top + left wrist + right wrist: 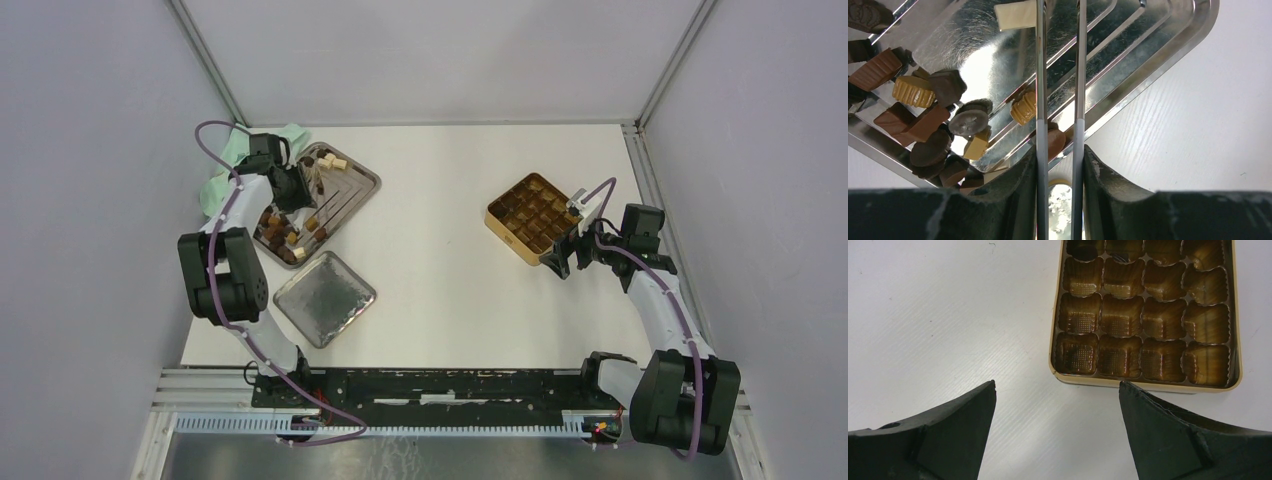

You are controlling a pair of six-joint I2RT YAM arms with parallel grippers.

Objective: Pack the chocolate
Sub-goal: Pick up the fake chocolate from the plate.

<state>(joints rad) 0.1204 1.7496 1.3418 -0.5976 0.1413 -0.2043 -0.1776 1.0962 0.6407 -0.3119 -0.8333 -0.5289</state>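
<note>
Two arms reach out: left gripper [1059, 70] narrowed over tray [1168, 55] chocolate [1024, 107], right gripper [1057, 390] wide beside tin [1146, 386].

Bare table [440, 260] is lying open between the chocolate tray [362, 180] and the gold tin [500, 222], giving free passage. A second tray [325, 298] is sitting just below the first. Chocolate pieces [938, 125] are crowding the tray's near end, while its ribbed middle is staying mostly bare.

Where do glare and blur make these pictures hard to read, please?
Left wrist: strong glare on the metal tray, near gripper bodies blurred. Right wrist: soft sheen in the gold tin cups, otherwise sharp. Top external: even light, chocolates too small for detail.
</note>
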